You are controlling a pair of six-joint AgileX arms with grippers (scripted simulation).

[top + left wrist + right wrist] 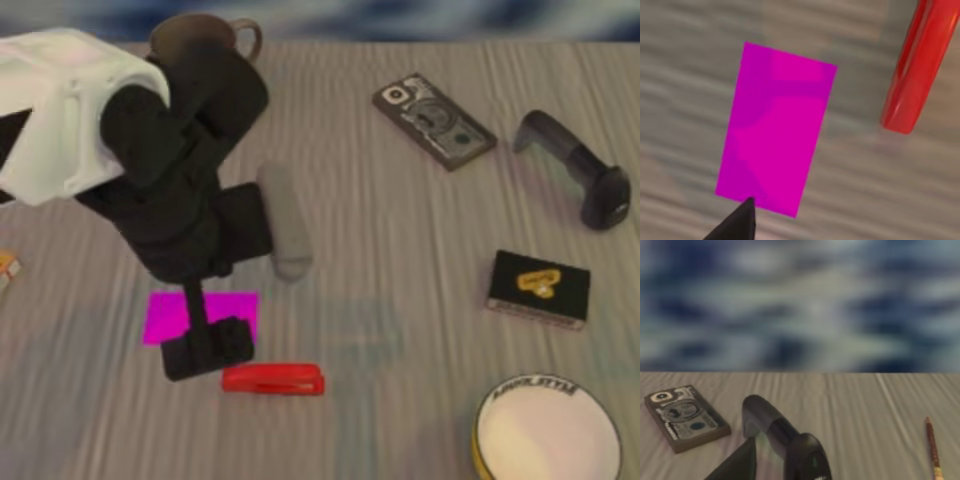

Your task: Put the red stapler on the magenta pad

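The red stapler (273,379) lies flat on the table near the front, just right of my left gripper (207,350). It touches neither the gripper nor the pad. The magenta pad (165,318) lies flat beside it toward the back, partly covered from above by the gripper. My left gripper hovers open over the pad's front edge and holds nothing. The left wrist view shows the pad (777,130), one end of the stapler (917,70) and one dark fingertip (740,222). My right arm is outside the top view; one of its fingers (737,462) shows in its wrist view.
A grey oblong bar (285,220) lies behind the pad, with a brown mug (205,35) at the back. On the right are a flat grey device (433,120), a black scanner (580,165), a black box with a yellow logo (538,287) and a yellow-rimmed white round thing (547,430).
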